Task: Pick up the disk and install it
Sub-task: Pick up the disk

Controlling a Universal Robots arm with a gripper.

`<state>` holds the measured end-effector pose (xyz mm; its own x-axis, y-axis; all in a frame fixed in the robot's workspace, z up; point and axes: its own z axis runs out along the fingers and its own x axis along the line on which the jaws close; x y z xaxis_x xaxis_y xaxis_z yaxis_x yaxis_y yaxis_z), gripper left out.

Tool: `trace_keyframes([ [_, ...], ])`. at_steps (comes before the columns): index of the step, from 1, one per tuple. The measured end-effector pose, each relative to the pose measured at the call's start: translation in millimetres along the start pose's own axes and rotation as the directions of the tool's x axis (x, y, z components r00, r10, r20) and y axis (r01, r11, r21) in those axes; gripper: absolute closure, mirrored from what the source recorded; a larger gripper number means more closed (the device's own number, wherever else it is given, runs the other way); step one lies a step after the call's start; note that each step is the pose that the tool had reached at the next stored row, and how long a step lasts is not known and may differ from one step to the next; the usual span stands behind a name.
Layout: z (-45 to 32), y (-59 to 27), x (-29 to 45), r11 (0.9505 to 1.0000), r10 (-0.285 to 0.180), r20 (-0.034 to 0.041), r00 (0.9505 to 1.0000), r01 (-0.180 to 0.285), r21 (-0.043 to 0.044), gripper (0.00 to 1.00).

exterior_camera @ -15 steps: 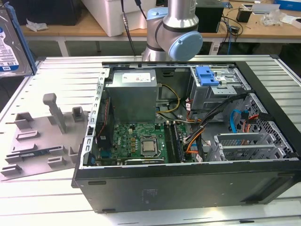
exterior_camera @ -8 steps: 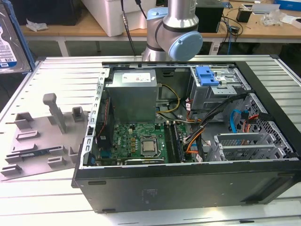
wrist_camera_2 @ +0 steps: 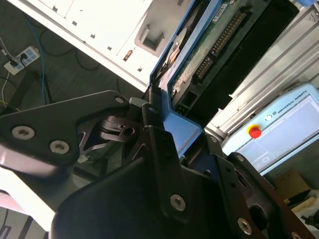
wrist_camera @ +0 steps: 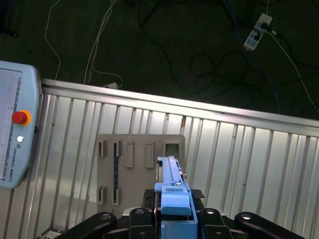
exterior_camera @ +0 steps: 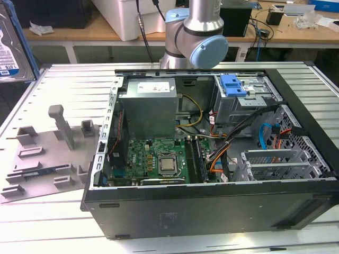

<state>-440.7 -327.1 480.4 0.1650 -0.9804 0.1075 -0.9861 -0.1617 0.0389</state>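
Note:
The disk (exterior_camera: 9, 47) is lifted high at the exterior view's far left edge, showing its blue-and-white label and blue carrier rail. In the second wrist view its green circuit-board underside (wrist_camera_2: 209, 45) faces the camera, and my gripper (wrist_camera_2: 167, 137) is shut on the blue rail. The first wrist view looks down along the disk's blue carrier edge (wrist_camera: 172, 186), which is clamped in my gripper (wrist_camera: 174, 221). The disk hangs above the grey holder plate (wrist_camera: 139, 169).
An open computer case (exterior_camera: 212, 203) lies on the slatted metal table (exterior_camera: 69, 79), with a drive cage and a blue bracket (exterior_camera: 233, 84) at its far right. The grey holder plate (exterior_camera: 47, 153) lies beside the case. A teach pendant (wrist_camera: 15, 129) rests at the table edge.

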Motion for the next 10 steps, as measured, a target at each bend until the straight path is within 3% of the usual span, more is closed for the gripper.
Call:
trace_keyframes([
  [10,-0.3,-6.1,1.2,1.0,0.0,0.0001,1.0,0.0,0.0,0.63],
])
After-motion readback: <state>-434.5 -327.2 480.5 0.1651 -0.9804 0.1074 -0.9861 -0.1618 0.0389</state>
